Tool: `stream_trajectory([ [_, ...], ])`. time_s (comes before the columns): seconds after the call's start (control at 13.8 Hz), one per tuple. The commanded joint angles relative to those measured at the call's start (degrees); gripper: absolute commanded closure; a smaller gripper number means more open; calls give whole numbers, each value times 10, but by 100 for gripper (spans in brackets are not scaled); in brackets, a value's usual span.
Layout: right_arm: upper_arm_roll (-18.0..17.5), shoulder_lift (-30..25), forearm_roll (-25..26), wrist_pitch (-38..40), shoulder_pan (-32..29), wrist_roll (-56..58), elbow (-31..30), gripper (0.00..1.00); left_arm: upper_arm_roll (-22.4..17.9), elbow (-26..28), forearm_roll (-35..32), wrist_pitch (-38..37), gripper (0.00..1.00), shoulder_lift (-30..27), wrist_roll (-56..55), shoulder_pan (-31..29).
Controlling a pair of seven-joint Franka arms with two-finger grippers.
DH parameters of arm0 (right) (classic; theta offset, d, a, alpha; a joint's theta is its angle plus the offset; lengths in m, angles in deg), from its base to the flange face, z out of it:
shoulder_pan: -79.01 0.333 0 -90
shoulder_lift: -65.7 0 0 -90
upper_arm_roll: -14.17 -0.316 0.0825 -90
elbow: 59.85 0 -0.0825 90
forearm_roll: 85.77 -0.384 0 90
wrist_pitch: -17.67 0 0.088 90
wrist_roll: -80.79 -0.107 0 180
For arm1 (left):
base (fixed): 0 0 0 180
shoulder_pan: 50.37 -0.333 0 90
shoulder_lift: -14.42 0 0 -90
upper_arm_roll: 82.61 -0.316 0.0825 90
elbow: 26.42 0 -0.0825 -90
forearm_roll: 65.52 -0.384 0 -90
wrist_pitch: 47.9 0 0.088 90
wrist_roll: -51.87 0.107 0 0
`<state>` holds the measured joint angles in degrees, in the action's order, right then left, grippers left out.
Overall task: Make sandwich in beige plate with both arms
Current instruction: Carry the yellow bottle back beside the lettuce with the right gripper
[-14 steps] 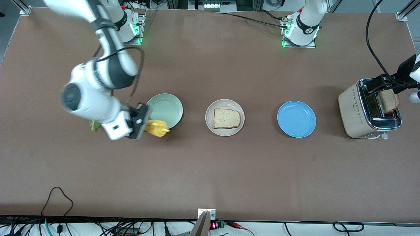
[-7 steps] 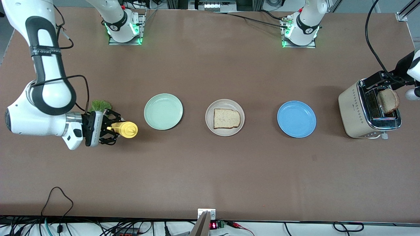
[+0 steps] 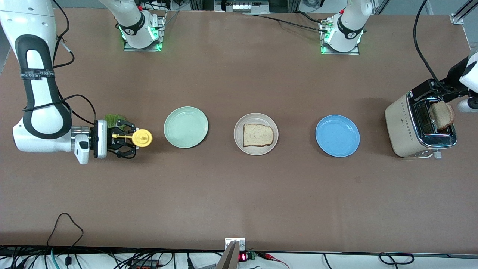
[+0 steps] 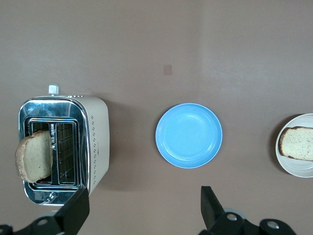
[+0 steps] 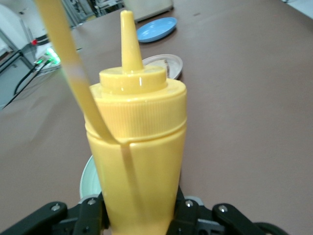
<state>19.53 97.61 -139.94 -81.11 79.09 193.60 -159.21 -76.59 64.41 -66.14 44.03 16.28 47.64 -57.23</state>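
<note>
From the high camera across the table, the round pale beige plate (image 3: pixel 256 134) sits mid-table between a pale mint-green plate (image 3: pixel 186 127) toward the right arm's end and a round blue plate (image 3: pixel 337 135) toward the left arm's end. One squarish light-brown bread slice (image 3: pixel 258 135) lies flat on the beige plate. The right gripper (image 3: pixel 125 138) is near the right arm's end, clenched on an upright yellow plastic squeeze bottle (image 3: pixel 140 138); a ruffled green lettuce leaf (image 3: pixel 113 120) shows just beside the gripper. A beige and chrome toaster (image 3: pixel 418 125) stands at the left arm's end, a second brown bread slice (image 3: pixel 441 114) sticking up from its slot.

The left wrist camera looks down on the toaster (image 4: pixel 66 147), the blue plate (image 4: pixel 189 135) and the edge of the beige plate (image 4: pixel 293 164). The left gripper (image 4: pixel 142 208) hangs above the table by the toaster, its fingers (image 4: pixel 76 211) spread wide apart and empty.

The right wrist camera shows the yellow bottle (image 5: pixel 134 152) gripped at its body between the right gripper's black fingers (image 5: pixel 90 218).
</note>
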Motion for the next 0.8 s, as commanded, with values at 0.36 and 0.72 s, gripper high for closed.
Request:
stream_trajectory([
  [0.36, -10, -77, -41, -4, -25, 129, -152, 100, 7, -8, 6, -10, 0, -2, 10, 0],
  [0.72, -10, -77, -77, -11, -33, 216, -198, 100, 6, -7, 9, -21, 0, -1, 9, -3],
])
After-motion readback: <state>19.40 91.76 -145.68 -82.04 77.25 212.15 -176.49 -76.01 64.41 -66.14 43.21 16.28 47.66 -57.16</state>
